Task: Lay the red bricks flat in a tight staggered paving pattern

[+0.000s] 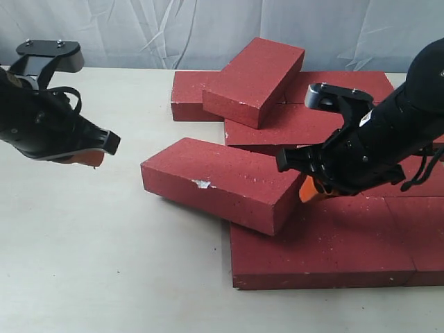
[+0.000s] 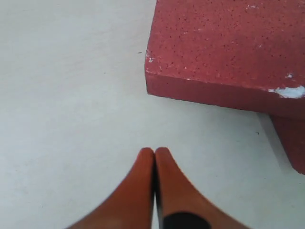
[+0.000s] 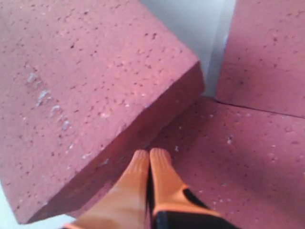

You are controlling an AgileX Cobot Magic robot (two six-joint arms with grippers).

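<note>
Lying jumbled: grainy red bricks [image 1: 220, 182], white-chipped edges.

A pale cream tabletop [image 1: 104, 263] under even light; behind it hangs what looks like wrinkled grey-white cloth [image 1: 139, 28].

Left end effector [image 2: 154, 152] closed, hovering; right end effector [image 3: 149, 153] closed, angled downward

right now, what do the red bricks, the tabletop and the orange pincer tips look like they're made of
Dark-red rectangular bricks: likely fired clay or concrete, matte, grainy; pitted speckles and white edge chips.
Off-white tabletop: smooth, low-sheen, possibly laminate or painted board; uncertain.
Orange fingertips of the left pincer: smooth, probably rubber or plastic.
</note>
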